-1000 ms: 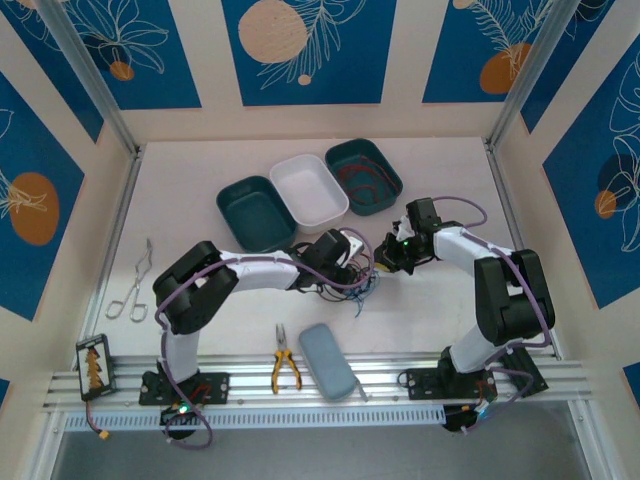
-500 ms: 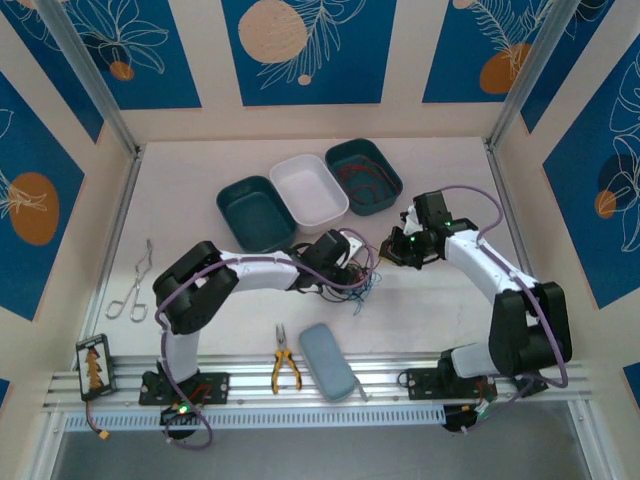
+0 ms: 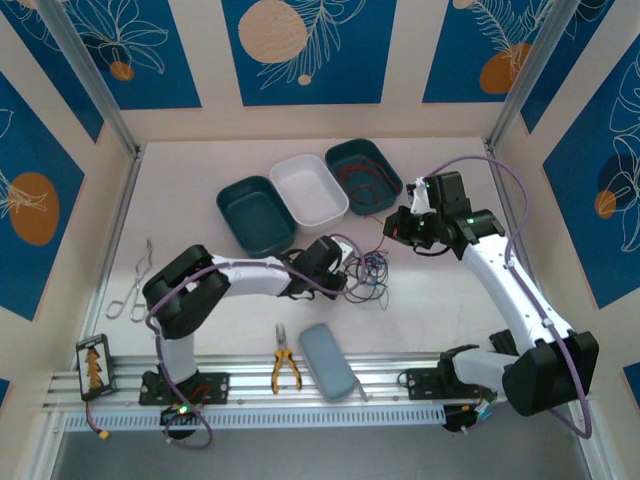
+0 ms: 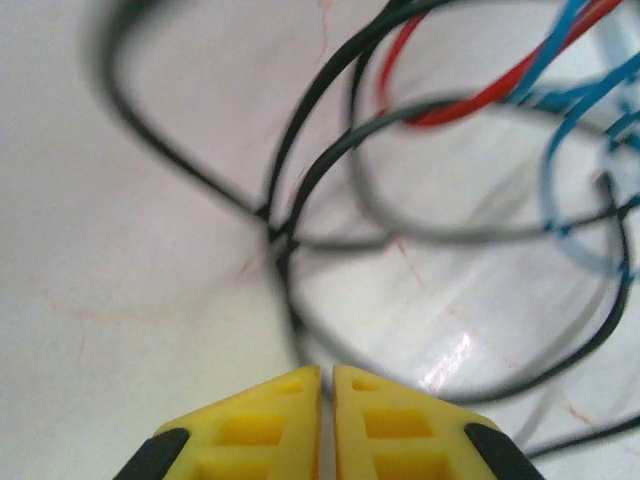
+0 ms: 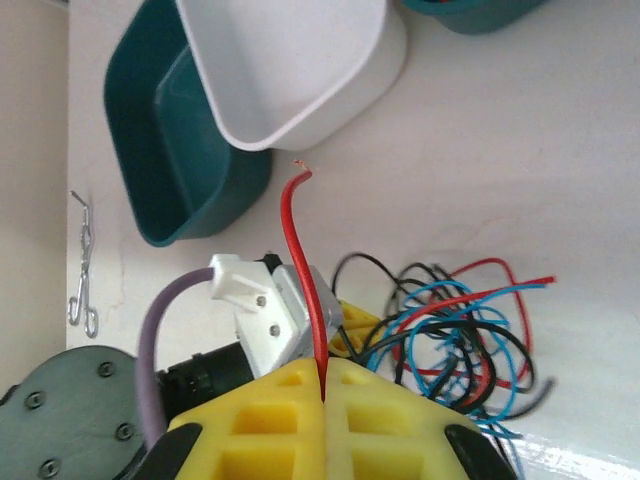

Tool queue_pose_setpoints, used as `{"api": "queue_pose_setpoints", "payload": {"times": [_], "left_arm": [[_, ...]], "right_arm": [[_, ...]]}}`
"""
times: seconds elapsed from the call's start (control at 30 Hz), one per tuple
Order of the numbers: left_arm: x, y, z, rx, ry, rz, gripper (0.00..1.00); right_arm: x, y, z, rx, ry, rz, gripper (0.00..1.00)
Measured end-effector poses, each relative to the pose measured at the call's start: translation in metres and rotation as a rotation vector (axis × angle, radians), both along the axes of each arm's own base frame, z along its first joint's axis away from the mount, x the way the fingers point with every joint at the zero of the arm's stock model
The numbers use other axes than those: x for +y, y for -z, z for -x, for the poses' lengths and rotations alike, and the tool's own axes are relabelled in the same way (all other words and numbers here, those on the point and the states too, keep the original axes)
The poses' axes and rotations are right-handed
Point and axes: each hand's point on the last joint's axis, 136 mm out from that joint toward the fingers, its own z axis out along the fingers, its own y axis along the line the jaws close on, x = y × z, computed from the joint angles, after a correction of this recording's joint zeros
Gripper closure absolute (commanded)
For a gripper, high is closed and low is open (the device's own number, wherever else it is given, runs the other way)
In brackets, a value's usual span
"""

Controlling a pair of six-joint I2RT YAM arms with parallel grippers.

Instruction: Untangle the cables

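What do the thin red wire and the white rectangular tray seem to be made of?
The thin red wire: likely plastic insulation, smooth, slightly glossy, with seemingly bare strands at its tip. The white rectangular tray: probably plastic, matte, with thin rounded moulded walls.

We see the cables in red, blue and black. The fingers are yellow. There are 2 teal bins and 1 white bin. The tabletop is off-white. The walls carry blue panels with orange discs and white leaf outlines. The pliers have yellow handles.
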Motion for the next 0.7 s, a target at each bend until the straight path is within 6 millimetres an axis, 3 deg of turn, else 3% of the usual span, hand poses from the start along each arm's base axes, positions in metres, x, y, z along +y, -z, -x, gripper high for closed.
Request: {"api": "queue_pose_setpoints", "payload": {"times": [0.13,0.27,0.47,0.7], "left_arm": [[0.011,-0.005,0.005,-0.002,-0.020,0.003,0.86],[0.018,-0.022,0.010,-0.026,-0.026,0.039,0.66],[0.019,-0.076,0.012,-0.133,-0.012,0.188,0.51],[0.020,-0.142,0.018,-0.284,0.016,0.393,0.44]], "right_arm": [[0.006,-0.018,0.004,-0.041,-0.026,0.012,1.00],[0.016,-0.033,0.007,-0.079,-0.063,0.024,1.00],[0.024,-0.037,0.008,-0.090,-0.090,0.053,1.00],[0.031,-0.031,0.006,-0.089,-0.102,0.075,1.00]]}}
